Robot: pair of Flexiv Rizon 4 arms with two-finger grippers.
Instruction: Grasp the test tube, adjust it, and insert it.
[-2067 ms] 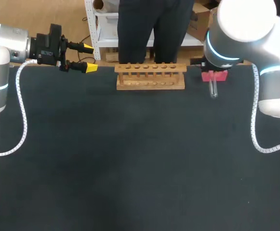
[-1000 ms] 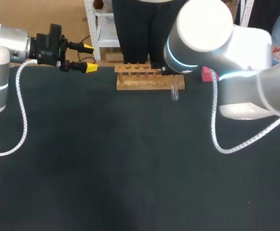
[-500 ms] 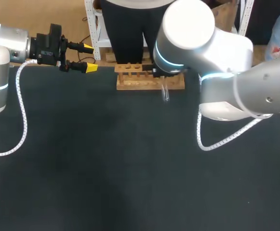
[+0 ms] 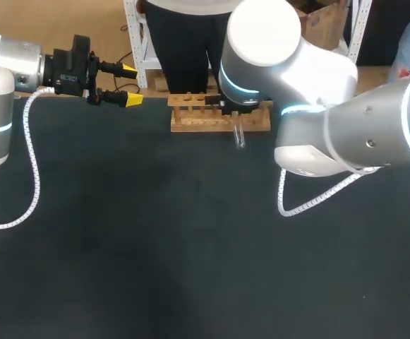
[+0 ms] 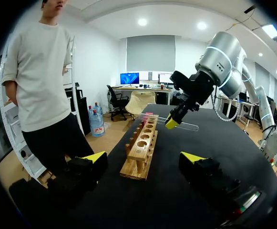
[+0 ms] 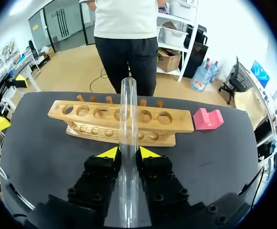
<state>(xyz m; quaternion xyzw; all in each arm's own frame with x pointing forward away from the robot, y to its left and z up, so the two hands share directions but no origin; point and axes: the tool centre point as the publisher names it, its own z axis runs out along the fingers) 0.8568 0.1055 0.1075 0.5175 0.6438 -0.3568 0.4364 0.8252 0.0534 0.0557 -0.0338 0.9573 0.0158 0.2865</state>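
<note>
Leftward along the rack (image 6: 176,125) the right gripper (image 6: 124,152) is travelling, pinching the test tube (image 6: 128,109), its long axis pointing ahead over the rack; the left gripper (image 5: 144,157) is hanging spread.

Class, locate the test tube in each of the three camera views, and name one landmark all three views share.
Head view: test tube hangs below the right arm's wrist, in front of the wooden rack.
Left wrist view: test tube lies roughly level in the right gripper, near the rack's far end.
Right wrist view: test tube clamped in the right gripper, pointing toward the rack.
Shared landmark: the wooden rack.
</note>
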